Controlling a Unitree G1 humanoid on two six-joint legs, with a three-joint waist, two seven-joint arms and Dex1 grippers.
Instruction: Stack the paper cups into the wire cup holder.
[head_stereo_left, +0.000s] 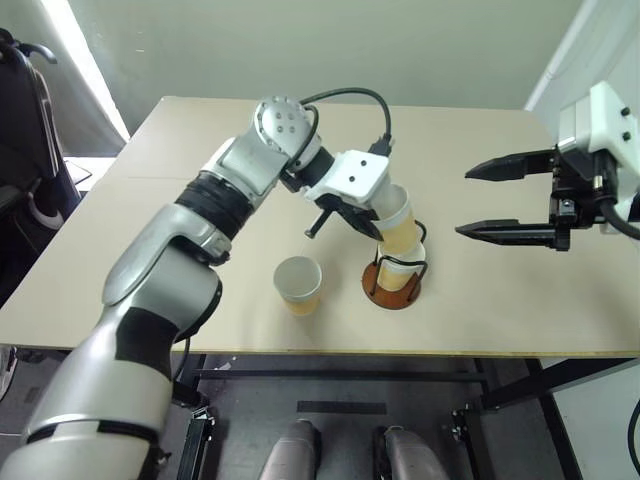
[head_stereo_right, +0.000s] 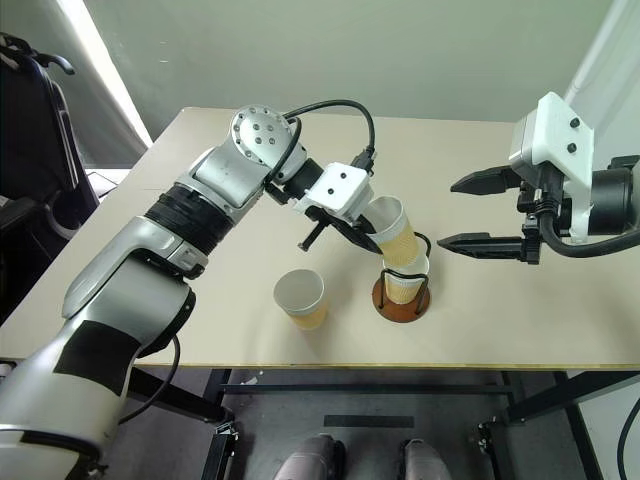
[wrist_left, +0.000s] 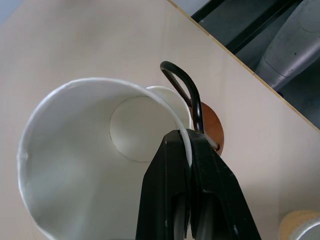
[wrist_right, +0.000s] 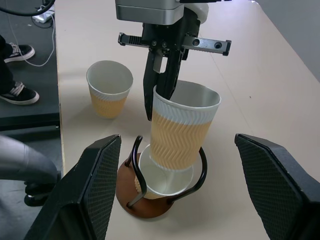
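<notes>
1. Lowering the second paper cup (wrist_right: 185, 127) is the step I judge to be in hand: my left gripper (wrist_right: 162, 92) is clamped on its rim, one black finger inside the wall and one outside, and the cup hangs tilted with its bottom just entering the cup below.
2. One paper cup, the seated cup (wrist_right: 165, 181), already sits in the wire cup holder (wrist_right: 150, 202), inside the black wire loops on the reddish-brown disc base. I count that one as done.
3. The held cup is not yet nested; it leans off upright, with its base over the seated cup's open mouth, so I would judge it needs straightening before it slides down.
4. A third cup, the loose cup (head_stereo_left: 298, 284), stands upright on the table (head_stereo_left: 120, 280), just left of the holder and near the front edge, apart from everything. It is untouched and remains to be stacked.
5. My right gripper (head_stereo_left: 500, 198) hovers to the right of the holder, well apart from it, its two fingers spread wide and holding nothing.
6. By my count the task is roughly a third complete, with the second cup partway in and one more to fetch.
7. The risk I see is the tilted cup catching on a wire loop or tipping the light holder as it goes down.
</notes>
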